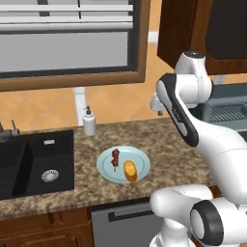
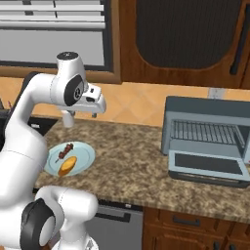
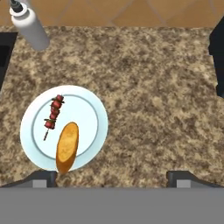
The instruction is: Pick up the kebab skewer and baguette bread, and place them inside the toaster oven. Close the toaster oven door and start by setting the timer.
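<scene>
Speckled brown granite counter (image 3: 157,105) carries a pale blue round plate (image 3: 94,111) at eight o'clock, holding the thin reddish-brown kebab skewer (image 3: 53,115) beside the golden oblong baguette bread (image 3: 67,147); the wide-spread gripper (image 3: 111,177) probably risks nudging bread while pinching that slender stick.

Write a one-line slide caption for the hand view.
Open gripper above the granite counter, with kebab skewer and baguette bread side by side on a pale plate.

Toaster oven (image 2: 205,139) with door (image 2: 207,166) down
</scene>
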Robot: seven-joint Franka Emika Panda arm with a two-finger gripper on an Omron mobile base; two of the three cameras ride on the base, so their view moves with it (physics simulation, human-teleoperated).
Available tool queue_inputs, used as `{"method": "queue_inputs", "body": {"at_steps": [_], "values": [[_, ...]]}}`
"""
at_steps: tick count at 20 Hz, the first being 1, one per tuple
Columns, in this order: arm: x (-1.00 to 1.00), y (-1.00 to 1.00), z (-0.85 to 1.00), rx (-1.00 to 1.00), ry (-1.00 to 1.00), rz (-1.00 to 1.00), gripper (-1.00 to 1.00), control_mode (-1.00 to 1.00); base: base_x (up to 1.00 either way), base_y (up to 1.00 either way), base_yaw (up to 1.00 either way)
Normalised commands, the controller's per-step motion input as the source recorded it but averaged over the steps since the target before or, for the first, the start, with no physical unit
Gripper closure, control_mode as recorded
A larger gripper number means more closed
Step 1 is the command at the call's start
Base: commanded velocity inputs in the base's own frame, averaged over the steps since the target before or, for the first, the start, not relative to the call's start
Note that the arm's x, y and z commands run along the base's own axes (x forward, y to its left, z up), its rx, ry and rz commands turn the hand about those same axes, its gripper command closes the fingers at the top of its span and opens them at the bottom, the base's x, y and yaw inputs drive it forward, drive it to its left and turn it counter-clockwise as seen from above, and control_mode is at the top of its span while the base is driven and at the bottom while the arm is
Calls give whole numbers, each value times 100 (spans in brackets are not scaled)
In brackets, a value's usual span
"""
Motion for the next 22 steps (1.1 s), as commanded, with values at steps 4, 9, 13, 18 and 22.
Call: {"method": "queue_inputs", "body": {"at_steps": [4,9,13,18,22], "values": [[0,0,0,0,0,0,-100,100,5,-53,0],[0,0,0,0,0,0,-100,100,5,-55,0],[0,0,0,0,0,0,-100,100,8,-45,0],[0,0,0,0,0,0,-100,100,0,-3,0],[0,0,0,0,0,0,-100,100,0,0,0]]}}
